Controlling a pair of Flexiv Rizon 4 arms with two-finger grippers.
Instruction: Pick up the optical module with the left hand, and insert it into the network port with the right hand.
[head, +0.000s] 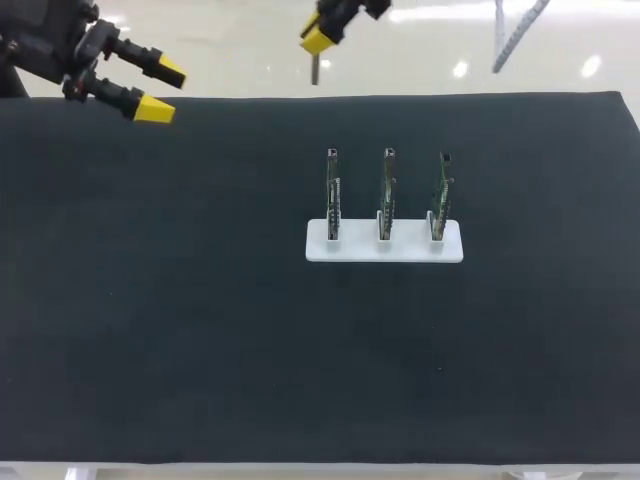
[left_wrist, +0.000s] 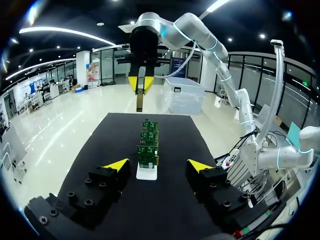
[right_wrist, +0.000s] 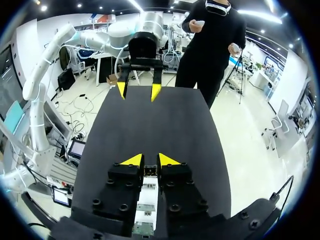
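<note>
The right fingers are clamped on the slim optical module, which hangs down from them, raised above the worktop. The left fingers stand spread and empty near the far left corner. Three upright boards in a white holder stand mid-worktop, well apart from both.

Matte black tabletop, evenly lit

Left tool hovers spread wide; right tool pinches a slim module.
</note>
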